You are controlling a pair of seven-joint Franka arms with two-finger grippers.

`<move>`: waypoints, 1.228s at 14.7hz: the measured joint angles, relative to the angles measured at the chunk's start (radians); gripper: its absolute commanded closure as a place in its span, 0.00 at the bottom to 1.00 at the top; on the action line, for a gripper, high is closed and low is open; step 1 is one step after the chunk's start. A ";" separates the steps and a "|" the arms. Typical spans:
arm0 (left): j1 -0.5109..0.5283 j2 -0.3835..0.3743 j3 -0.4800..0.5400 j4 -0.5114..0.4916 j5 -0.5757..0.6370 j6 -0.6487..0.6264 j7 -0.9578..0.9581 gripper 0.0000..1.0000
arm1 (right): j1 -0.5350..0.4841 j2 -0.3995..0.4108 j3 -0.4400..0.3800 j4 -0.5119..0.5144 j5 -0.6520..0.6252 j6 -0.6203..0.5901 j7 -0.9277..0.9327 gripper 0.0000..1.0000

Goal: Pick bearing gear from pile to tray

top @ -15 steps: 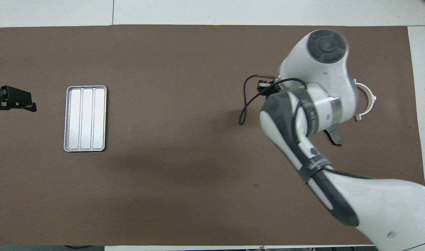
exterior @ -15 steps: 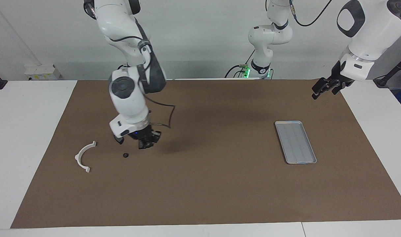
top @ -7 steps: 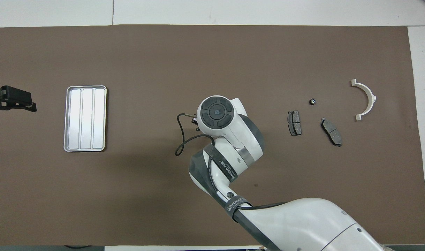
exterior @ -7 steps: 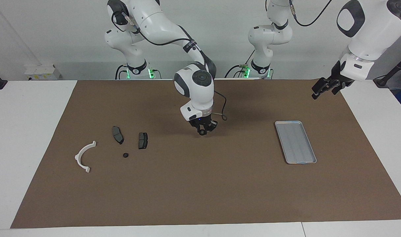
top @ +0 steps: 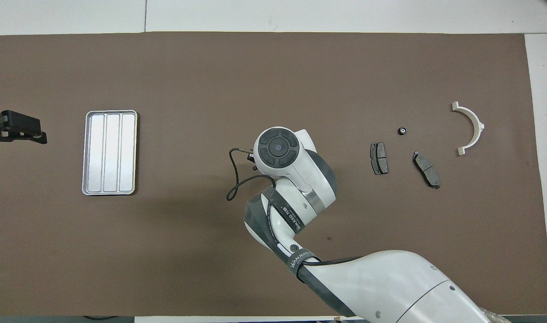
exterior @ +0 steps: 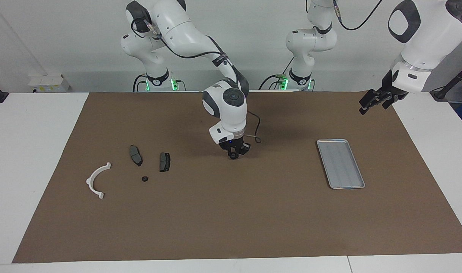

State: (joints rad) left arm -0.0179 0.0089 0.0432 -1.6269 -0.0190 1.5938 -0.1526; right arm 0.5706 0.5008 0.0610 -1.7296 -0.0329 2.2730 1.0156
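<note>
A brown mat (exterior: 231, 220) is being carried by the white table (exterior: 30, 151), its left and right edges lying well inside the table's edges.

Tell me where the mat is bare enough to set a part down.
Open: the mat between the tray and the right tool, and the whole strip farthest from the robots. The tray itself is empty. Crowded: the right arm's end, with two brake pads, a small black round piece and the white bracket.

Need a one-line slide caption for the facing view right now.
Right gripper, shut on a small black part, hangs over the mat between the pile and the empty tray; left gripper waits, open.
</note>
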 measured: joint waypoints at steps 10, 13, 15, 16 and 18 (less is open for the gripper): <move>0.000 0.000 0.000 0.000 0.000 0.000 0.000 0.00 | -0.063 -0.019 -0.010 0.106 0.001 -0.171 -0.009 0.01; 0.000 0.000 0.000 0.000 0.000 0.000 0.000 0.00 | -0.187 -0.061 -0.012 0.179 0.012 -0.281 -0.250 0.01; 0.000 0.000 0.000 0.000 0.000 0.000 0.000 0.00 | -0.293 -0.085 -0.014 0.182 0.015 -0.313 -0.479 0.01; 0.000 0.000 0.000 0.000 0.000 0.000 0.000 0.00 | -0.336 -0.089 -0.014 0.182 0.016 -0.318 -0.571 0.01; 0.000 0.000 0.000 0.000 0.000 0.000 0.000 0.00 | -0.396 -0.088 -0.014 0.171 0.016 -0.318 -0.718 0.01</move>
State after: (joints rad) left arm -0.0179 0.0089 0.0432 -1.6269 -0.0190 1.5938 -0.1526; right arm 0.1742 0.4123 0.0468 -1.5585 -0.0166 1.9551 0.2979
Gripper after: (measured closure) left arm 0.000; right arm 0.000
